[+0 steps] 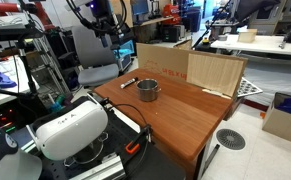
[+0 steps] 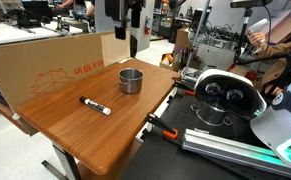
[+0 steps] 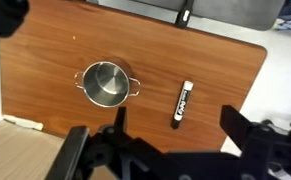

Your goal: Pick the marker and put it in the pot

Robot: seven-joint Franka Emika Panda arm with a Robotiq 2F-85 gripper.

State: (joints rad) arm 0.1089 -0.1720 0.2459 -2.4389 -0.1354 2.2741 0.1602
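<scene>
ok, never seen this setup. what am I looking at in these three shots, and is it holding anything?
One robot arm with a two-fingered tool. Two pictures come from cameras outside the robot; the third looks down from its wrist. On the wooden table are a black marker and, apart from it, a small empty metal pot. A white headset sits beside the table. The tool hangs open above the table, holding nothing.

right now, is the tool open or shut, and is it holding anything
tool: open, holding nothing; the marker lies beside the pot, apart from it.
</scene>
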